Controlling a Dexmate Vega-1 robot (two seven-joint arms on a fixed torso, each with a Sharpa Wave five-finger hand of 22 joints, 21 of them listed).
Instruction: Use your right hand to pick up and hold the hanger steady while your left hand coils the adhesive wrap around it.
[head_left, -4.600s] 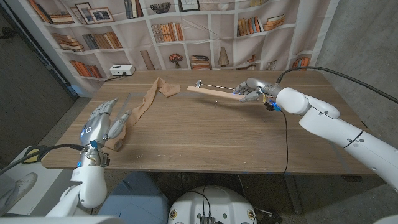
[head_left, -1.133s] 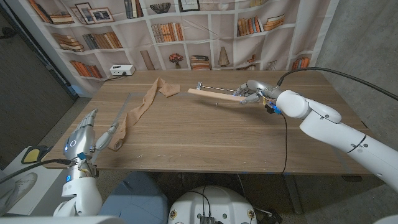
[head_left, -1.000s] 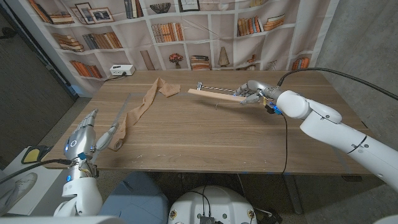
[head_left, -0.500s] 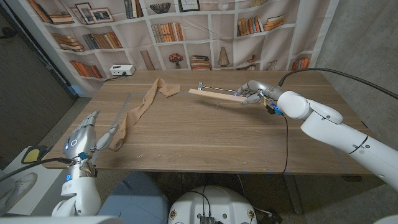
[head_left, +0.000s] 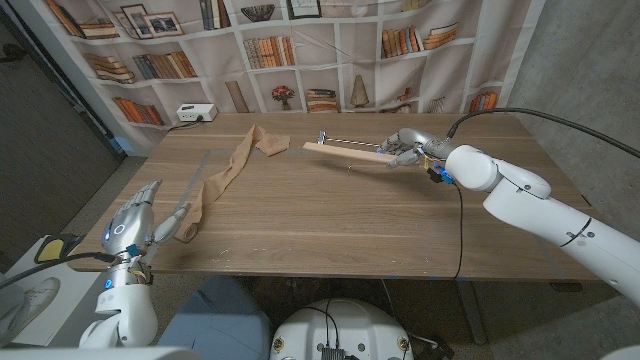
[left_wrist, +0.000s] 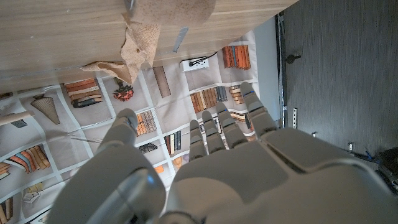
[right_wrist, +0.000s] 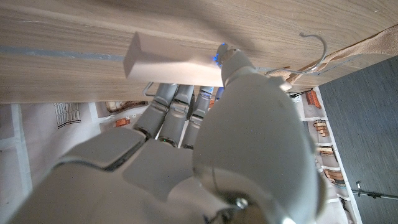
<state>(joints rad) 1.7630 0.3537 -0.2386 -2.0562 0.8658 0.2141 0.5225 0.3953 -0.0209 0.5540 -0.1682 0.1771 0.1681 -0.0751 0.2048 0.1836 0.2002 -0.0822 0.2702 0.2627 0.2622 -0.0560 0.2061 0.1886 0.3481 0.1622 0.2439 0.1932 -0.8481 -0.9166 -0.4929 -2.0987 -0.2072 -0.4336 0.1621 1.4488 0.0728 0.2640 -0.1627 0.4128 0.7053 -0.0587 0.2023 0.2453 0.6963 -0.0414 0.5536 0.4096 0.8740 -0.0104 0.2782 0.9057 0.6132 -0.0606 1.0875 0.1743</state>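
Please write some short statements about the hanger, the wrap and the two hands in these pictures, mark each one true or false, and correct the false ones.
1. The right hand grips one end of the pale wooden hanger. True.
2. The left hand holds the tan adhesive wrap. False: its fingers are spread and hold nothing, at the wooden table's near left corner.
3. The wrap is already coiled around the hanger. False: it lies stretched out on the table, apart from the hanger.
4. The hanger has a metal hook. True.
5. The white box stands at the table's far left edge. True.
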